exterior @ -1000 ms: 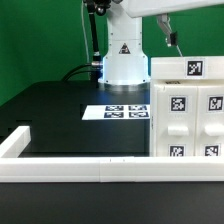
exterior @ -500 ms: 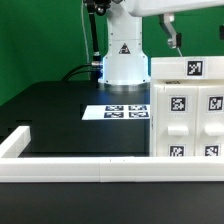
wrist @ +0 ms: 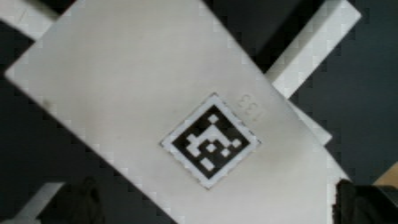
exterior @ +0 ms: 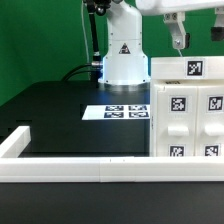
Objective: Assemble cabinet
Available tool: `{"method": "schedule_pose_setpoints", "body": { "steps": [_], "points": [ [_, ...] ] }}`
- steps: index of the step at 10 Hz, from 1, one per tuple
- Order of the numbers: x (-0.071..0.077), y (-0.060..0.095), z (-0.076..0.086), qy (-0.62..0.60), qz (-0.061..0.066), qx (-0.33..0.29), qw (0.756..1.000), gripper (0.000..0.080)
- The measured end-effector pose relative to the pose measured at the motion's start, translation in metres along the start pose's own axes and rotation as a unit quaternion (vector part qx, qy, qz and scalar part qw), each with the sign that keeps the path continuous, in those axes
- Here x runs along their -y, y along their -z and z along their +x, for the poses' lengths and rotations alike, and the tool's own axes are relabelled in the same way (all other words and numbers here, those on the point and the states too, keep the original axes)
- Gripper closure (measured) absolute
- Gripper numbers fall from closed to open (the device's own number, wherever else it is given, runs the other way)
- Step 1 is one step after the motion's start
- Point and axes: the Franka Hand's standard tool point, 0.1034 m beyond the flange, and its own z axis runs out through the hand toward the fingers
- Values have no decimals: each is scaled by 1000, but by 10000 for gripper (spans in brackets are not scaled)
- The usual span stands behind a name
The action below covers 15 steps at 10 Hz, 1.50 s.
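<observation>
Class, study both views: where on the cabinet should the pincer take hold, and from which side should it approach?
Probably from above, across the flat top panel's edges of the cabinet: the pincer hovers over it, and the wrist view shows the tagged top as a narrow slab, likely spannable.

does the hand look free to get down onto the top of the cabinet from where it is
Probably yes. The hand hangs in open air above the cabinet, and the wrist view shows its tagged top face bare below. The hand is open.

Exterior view faces the arm's base; wrist view looks closely down onto the cabinet (wrist: 178, 95).
</observation>
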Motion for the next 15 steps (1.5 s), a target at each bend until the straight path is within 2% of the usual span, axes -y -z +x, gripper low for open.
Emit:
{"method": "schedule_pose_setpoints", "body": {
  "steps": [2, 3, 6, 7, 8, 12, 14, 15],
  "points": [
    [-1, 0, 0, 168, -21, 24, 985, 151],
    [-2, -1, 1, 206, -24, 26, 978, 151],
    [-5, -1, -3, 282, -22, 29, 959, 151],
    [-5, -2, -3, 268, -22, 29, 963, 151],
    [2, -7, -5, 261, -6, 40, 965, 151],
    [3, -21, -10, 250, 3, 44, 967, 151],
    [0, -24, -10, 242, -3, 39, 969, 151],
    [0, -24, -11, 229, -3, 40, 973, 254]
  ]
}}
